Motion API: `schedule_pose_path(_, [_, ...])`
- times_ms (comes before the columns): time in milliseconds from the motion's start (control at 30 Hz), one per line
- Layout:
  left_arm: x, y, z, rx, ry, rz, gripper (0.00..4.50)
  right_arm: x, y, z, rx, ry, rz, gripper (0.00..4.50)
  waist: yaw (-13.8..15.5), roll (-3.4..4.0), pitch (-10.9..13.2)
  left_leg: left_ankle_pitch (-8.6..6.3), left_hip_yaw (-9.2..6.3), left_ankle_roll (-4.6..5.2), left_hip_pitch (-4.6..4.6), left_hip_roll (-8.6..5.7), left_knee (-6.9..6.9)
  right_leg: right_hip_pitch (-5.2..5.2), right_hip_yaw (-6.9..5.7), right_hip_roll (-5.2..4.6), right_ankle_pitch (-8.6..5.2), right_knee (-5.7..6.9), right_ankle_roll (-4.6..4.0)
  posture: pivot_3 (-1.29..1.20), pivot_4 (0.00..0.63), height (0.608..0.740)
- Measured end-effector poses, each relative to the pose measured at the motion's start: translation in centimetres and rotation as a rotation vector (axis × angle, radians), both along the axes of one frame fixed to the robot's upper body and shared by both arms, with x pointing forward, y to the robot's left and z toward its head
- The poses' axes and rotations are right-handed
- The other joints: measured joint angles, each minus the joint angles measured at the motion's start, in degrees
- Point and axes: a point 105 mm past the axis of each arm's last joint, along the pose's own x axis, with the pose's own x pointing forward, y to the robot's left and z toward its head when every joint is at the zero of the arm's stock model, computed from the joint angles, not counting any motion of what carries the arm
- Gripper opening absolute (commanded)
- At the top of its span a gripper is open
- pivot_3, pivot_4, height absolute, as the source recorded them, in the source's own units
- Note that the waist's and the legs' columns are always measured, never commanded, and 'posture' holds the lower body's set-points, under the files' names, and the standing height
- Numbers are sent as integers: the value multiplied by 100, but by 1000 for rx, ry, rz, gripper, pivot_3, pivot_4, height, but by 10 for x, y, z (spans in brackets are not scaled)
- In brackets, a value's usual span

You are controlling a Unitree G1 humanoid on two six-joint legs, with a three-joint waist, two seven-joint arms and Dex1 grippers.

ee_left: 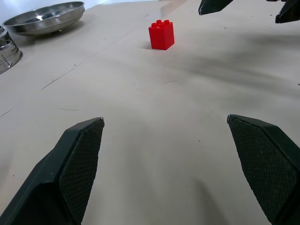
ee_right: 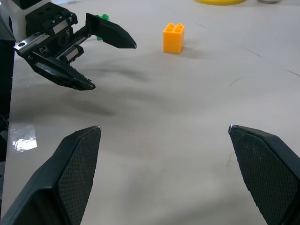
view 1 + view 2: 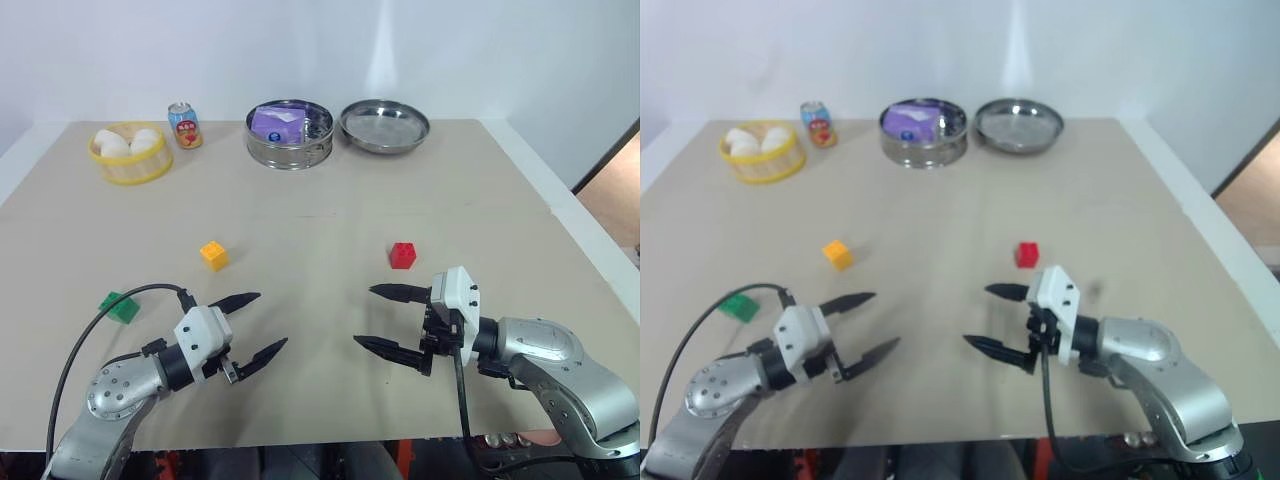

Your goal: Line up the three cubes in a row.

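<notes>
1. Both claws gape wide, holding nothing: left claw [image 3: 250, 327] and right claw [image 3: 385, 320] hover low over the near worktop [image 3: 320, 230], tips facing each other.
2. Red cube [image 3: 403, 255] sits just beyond the right claw.
3. Yellow-orange cube [image 3: 214, 255] lies beyond the left claw.
4. Green cube [image 3: 120, 306] rests by the left arm, well apart from the red.

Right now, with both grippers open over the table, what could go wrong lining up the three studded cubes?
The green studded plastic cube lies beside the left arm's black cable, which could knock it. The small red studded cube and yellow-orange studded cube could skid if either one is pinched off-centre.
</notes>
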Motion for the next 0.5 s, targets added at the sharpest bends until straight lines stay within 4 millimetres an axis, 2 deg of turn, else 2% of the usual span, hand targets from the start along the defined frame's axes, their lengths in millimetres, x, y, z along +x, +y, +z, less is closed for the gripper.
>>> schedule_pose_path(133, [0, 0, 0, -5, 2, 0, 4372, 0, 0, 0, 1, -3, 3, 4500, 0, 0, 0, 0, 1, 0, 0, 0, 0, 0, 1, 0, 0, 0, 0, 0, 150, 740])
schedule_pose_path(500, [-1, 0, 4, -160, 94, -3, 4372, -1, -3, -3, 22, -13, 22, 4500, 0, 0, 0, 0, 1, 0, 3, 2, 1, 1, 2, 4, 4, 1, 0, 0, 150, 740])
